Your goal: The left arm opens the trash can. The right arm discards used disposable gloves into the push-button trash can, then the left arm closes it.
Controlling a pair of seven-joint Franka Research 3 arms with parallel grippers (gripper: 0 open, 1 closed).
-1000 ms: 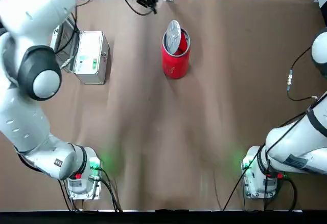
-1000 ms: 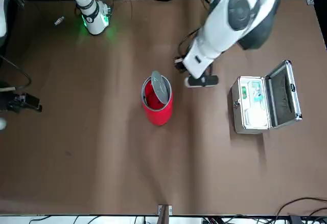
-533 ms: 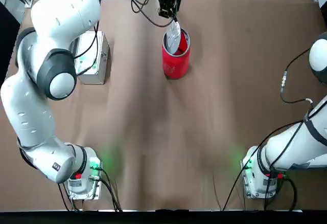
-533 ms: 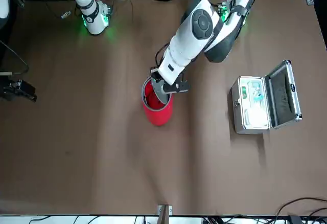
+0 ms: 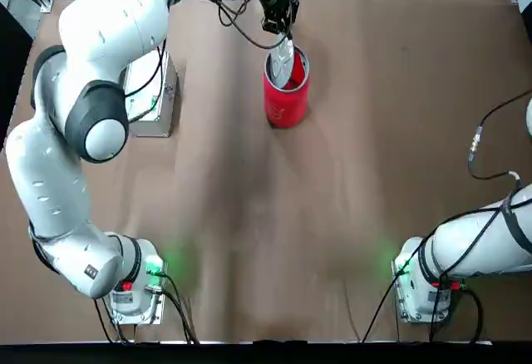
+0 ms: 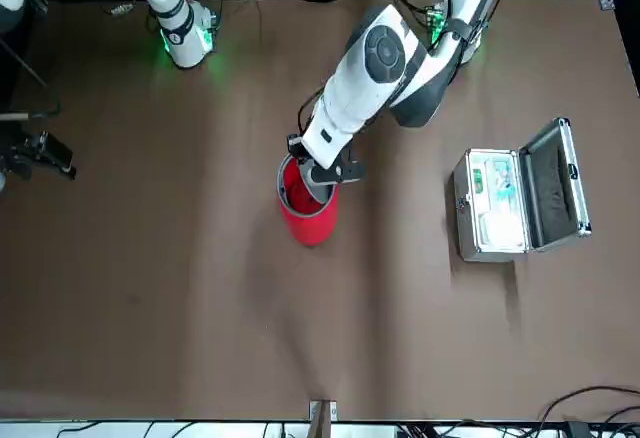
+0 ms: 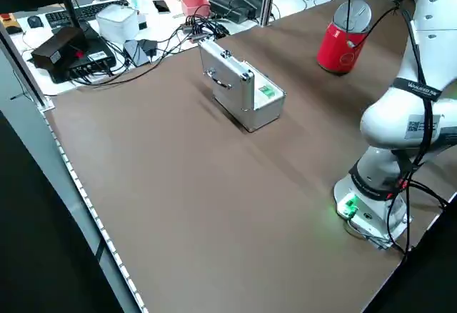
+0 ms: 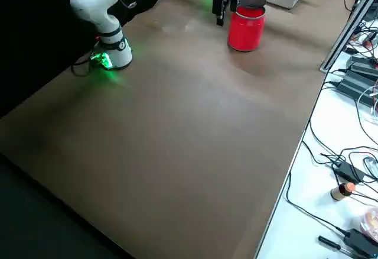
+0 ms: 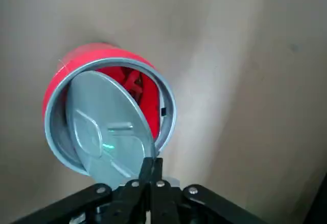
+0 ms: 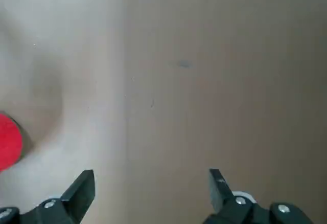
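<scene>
The left arm's dark gripper, fingers pressed together, touches the tilted silver-grey lid of the small red cylindrical trash can; no writing legible. The right gripper gapes wide over the bare table.

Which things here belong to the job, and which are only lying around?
Job: small red cylindrical trash can with its tilted round grey metal lid; left claw, shut, at the lid's edge; right claw, open.

Lying about: silver rectangular metal case, lid open.

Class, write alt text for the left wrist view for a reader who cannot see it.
The left gripper, fingers shut together, sits at the edge of the red trash can, whose silver lid stands tilted open. Brown table fills the rest.
</scene>
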